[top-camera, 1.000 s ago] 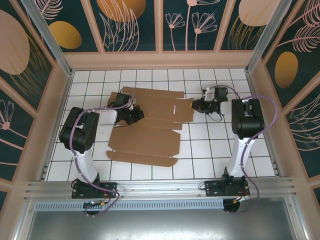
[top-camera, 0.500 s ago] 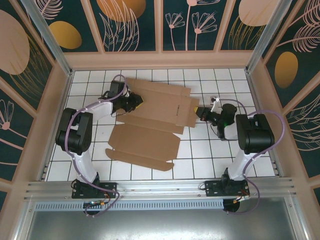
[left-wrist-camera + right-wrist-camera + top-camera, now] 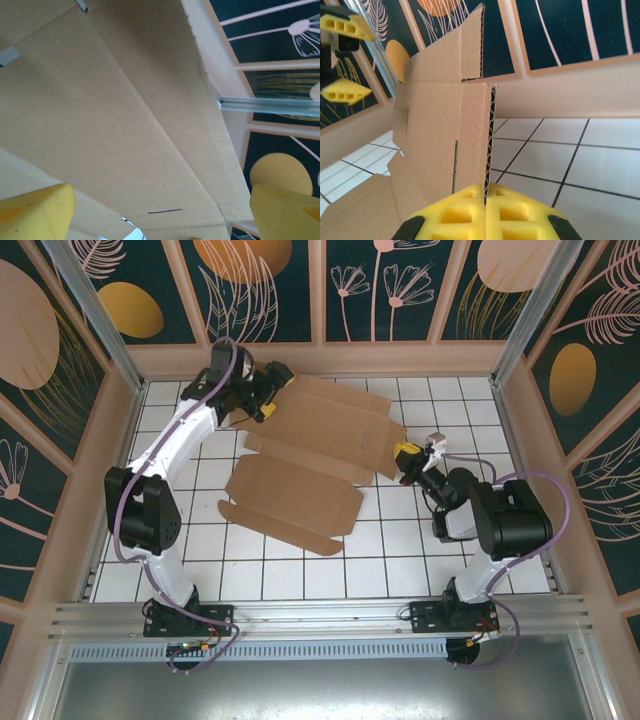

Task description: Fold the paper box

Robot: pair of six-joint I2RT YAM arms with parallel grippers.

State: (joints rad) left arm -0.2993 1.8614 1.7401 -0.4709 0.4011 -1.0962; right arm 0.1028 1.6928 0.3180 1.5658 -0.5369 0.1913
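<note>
Top external: the paper box (image 3: 320, 430) is unfolded, partly lifted off the table (image 3: 420, 540) — right gripper (image 3: 406, 452) pinching its edge, left gripper (image 3: 272, 392) gaping wide.

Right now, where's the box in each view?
Top external: box at centre, an unfolded sheet.
Left wrist: it covers the left and middle.
Right wrist: upright, left of centre, its edge in the right pincer.
Shared landmark: dark floral wall.
</note>
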